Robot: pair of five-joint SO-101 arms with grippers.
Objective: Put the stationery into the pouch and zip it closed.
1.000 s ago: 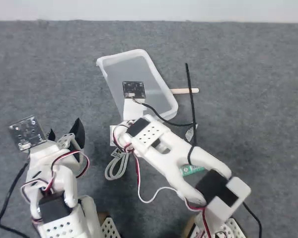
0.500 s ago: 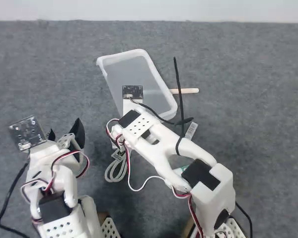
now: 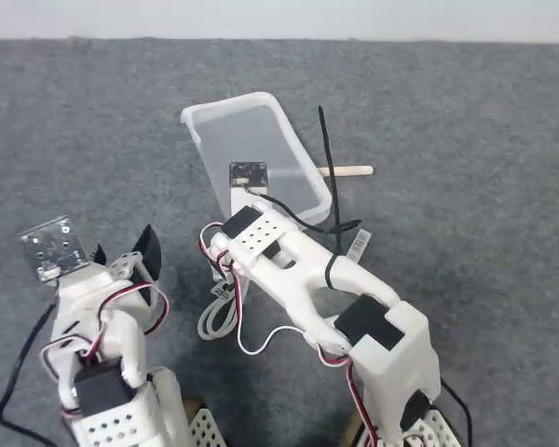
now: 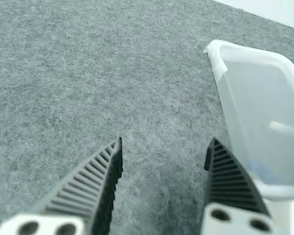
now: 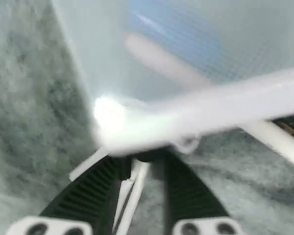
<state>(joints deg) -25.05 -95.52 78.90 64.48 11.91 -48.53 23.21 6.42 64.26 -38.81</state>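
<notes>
The right gripper (image 5: 144, 159) had its jaws drawn almost together on the near rim of the translucent pouch (image 3: 256, 149). A pale wooden stick (image 3: 349, 170) lay just beyond its fingertips, partly seen through the plastic. The left gripper (image 4: 164, 156) hung open over grey carpet (image 3: 466, 112), with the pouch ahead of it and off to its right.

Nothing legible here. The small white tag (image 3: 358, 246), off to one side of the right jaws, bears marks too tiny to read.
</notes>
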